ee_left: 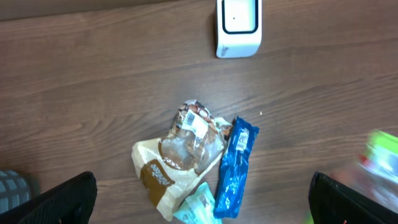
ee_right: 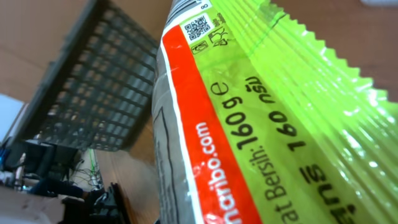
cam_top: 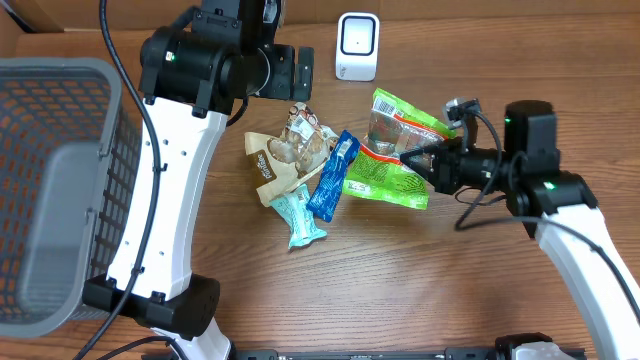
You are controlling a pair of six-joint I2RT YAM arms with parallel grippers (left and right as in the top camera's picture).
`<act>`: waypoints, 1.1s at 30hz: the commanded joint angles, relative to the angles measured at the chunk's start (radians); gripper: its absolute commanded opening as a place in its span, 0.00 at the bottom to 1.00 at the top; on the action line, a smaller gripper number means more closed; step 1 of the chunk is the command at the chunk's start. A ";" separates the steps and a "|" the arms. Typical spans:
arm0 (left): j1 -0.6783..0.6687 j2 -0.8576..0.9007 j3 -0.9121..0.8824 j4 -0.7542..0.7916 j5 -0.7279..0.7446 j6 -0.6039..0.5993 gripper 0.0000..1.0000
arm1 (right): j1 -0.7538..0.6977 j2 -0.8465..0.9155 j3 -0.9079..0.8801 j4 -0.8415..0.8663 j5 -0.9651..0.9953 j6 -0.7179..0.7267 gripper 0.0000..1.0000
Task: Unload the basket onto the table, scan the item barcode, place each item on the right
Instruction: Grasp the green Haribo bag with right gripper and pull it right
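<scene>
Green candy bag (cam_top: 385, 178), edge tight between right fingers (cam_top: 414, 156); left fingers (ee_left: 62, 200) wide apart

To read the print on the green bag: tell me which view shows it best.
Right wrist: the green bag fills the frame, lettering and QR code legible. Overhead shows the whole bag at the right gripper, print too small. Left wrist catches only a green blur at its edge.

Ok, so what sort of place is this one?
Probably a mock shop checkout set up on a wooden table: a white barcode scanner stands at the far edge, snack packets lie heaped in the middle, and a grey mesh basket sits to the robot's left.
</scene>
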 commanded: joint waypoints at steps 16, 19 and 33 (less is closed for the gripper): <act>0.116 0.009 -0.008 0.046 -0.037 -0.009 1.00 | 0.084 -0.214 0.031 -0.221 0.040 -0.196 0.04; 0.116 0.009 -0.008 0.046 -0.035 -0.010 1.00 | 0.158 -0.214 0.031 -0.224 0.165 -0.196 0.04; 0.116 0.009 -0.008 0.046 -0.035 -0.010 1.00 | 0.254 -0.206 0.031 -0.172 0.410 -0.216 0.04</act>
